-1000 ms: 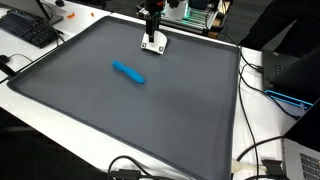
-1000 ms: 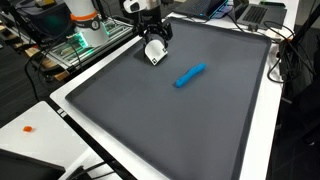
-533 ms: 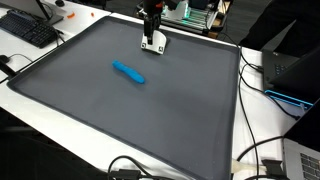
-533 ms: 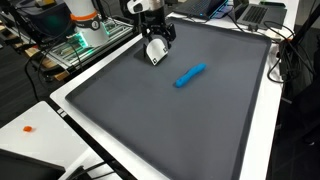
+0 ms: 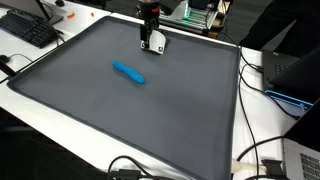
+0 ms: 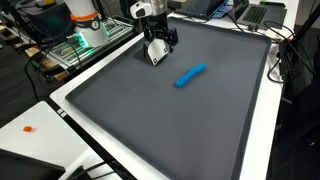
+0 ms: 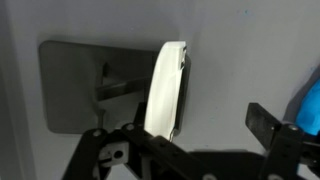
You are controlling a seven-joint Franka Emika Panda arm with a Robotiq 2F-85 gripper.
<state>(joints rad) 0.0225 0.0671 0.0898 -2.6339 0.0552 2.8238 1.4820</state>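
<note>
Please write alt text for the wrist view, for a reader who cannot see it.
A white curved object sits on a grey mat between the fingers of the open gripper. A blue object shows at the right edge.

**Camera placement: three views**

Exterior views: both raised and set back, angled down from different sides of the desk [image 5: 60,112]. Both take in the grey mat [image 5: 160,115], blue marker [image 5: 128,71] and gripper [image 5: 150,42]. Wrist view: very close, facing the mat past the jaws.
</note>
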